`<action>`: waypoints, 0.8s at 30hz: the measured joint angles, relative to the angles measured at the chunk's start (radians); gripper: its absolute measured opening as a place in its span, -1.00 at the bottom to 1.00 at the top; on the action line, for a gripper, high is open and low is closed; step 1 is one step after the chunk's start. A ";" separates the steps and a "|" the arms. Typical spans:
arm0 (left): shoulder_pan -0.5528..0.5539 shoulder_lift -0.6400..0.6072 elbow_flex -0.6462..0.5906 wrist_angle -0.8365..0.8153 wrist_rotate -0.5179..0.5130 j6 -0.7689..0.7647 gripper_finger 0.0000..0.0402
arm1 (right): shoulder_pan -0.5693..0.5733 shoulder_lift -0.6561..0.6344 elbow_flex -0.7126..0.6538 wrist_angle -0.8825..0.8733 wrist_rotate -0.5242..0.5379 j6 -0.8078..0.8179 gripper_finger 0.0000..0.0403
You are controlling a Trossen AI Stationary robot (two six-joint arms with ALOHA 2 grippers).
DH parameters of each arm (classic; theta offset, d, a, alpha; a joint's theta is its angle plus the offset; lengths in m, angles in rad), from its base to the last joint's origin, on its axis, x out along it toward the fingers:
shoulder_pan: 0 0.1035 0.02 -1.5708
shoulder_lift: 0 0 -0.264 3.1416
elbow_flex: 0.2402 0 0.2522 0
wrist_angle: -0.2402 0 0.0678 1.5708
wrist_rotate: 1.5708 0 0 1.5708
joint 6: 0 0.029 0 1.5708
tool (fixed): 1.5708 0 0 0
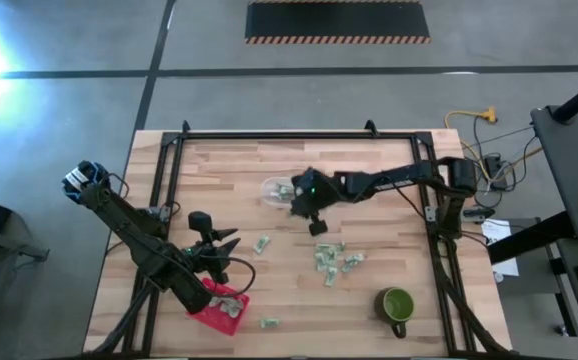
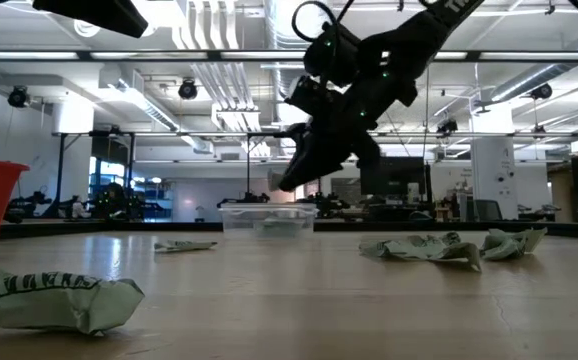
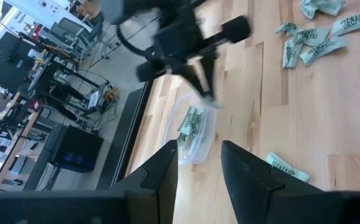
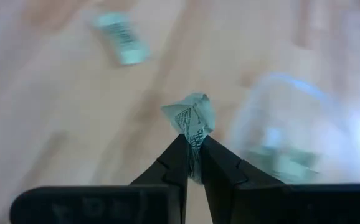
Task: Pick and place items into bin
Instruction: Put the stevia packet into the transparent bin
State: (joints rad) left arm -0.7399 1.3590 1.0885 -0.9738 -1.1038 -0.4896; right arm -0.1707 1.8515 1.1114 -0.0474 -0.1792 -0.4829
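Observation:
Small pale green-and-white wrapped pieces lie scattered on the wooden table; in the low view one piece lies close by. A clear shallow container holds a few pieces, and so does a red bin. My right gripper hangs above the table beside the clear container, shut on one piece. My left gripper is open and hovers near the red bin, pointing toward the clear container. My right gripper pinches one wrapped piece between its two fingertips. The crumpled end of the piece sticks out beyond the tips. The fingers slant down from above, and the piece is lifted clear of the table.
A green mug stands near the table's near right corner. Single pieces lie at mid-table and near the front edge. A black frame runs along the table's far edge and sides. Bare wood lies between the two arms.

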 joint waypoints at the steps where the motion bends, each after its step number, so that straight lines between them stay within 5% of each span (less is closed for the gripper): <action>1: 0.000 0.000 0.000 -0.001 0.000 0.000 -0.47 | -0.017 0.000 0.000 0.017 0.000 0.007 -0.87; 14: 0.000 0.000 0.000 -0.001 -0.001 0.006 -0.47 | -0.142 0.012 -0.010 0.104 -0.001 0.122 -0.82; 24: 0.000 0.000 0.000 0.000 -0.001 0.005 -0.47 | -0.150 0.012 -0.019 0.110 -0.002 0.162 -0.43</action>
State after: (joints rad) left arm -0.7399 1.3590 1.0882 -0.9735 -1.1046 -0.4843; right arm -0.3210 1.8633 1.0927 0.0626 -0.1810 -0.3214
